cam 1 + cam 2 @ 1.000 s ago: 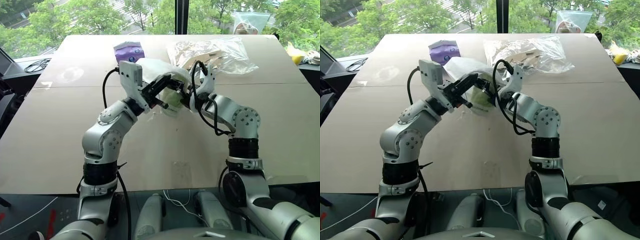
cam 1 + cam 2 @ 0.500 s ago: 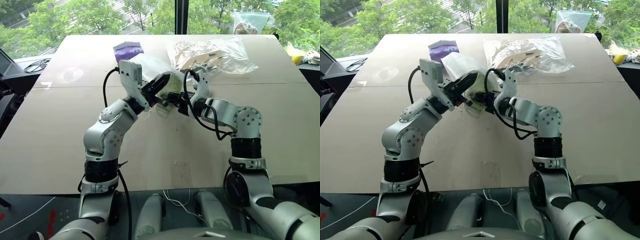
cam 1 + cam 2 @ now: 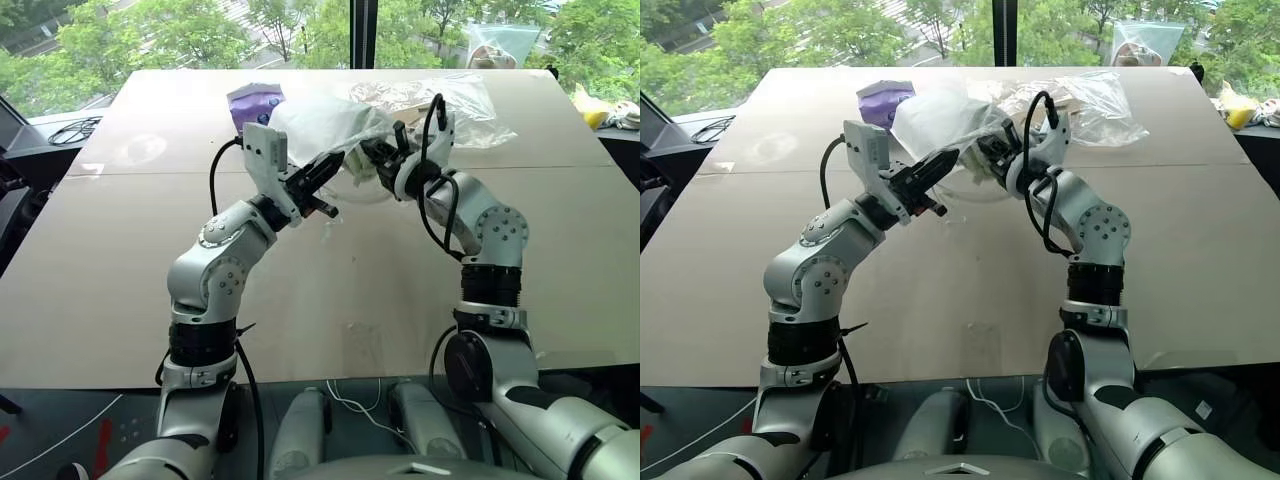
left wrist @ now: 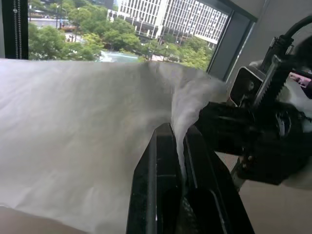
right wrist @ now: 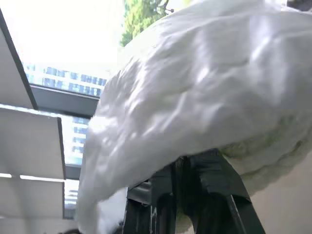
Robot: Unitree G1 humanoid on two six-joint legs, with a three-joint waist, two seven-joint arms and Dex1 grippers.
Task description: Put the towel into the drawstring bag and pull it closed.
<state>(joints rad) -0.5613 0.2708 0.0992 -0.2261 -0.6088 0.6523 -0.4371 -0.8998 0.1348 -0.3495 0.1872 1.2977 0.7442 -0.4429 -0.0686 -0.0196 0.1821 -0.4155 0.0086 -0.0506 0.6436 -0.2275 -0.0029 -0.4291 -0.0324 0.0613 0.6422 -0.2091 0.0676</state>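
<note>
Since a second ago the right gripper (image 3: 372, 152) has swung up and toward the far edge of the desk (image 3: 120, 270), its jaws gone from wide apart to clamped on the fabric of the drawstring bag (image 3: 325, 125); bag now lifted clear of the desk, bulging upward between the two arms, where earlier it sagged lower. Left gripper (image 3: 335, 165) about where it was, jaws together on a gathered fold of the bag's mouth; left wrist view shows thin white cloth pinched between the two black fingers (image 4: 161, 190). Bag hangs over the far middle of the desk, just in front of the purple tissue pack (image 3: 255, 100) and beside the clear plastic bag (image 3: 455, 95) with cardboard pieces near the far right edge. Near half of the desk bare, wide open room toward the near, left and right edges. Bag fabric thin, translucent white, matte, softly creased, rounded like a puffed sack. Towel (image 5: 273, 141) inside it: pale green fluffy mass pressing against the cloth at the bag's low side, seen through the fabric in the right wrist view. Desk surface flat, tan, board-like, with a seam running across.
</note>
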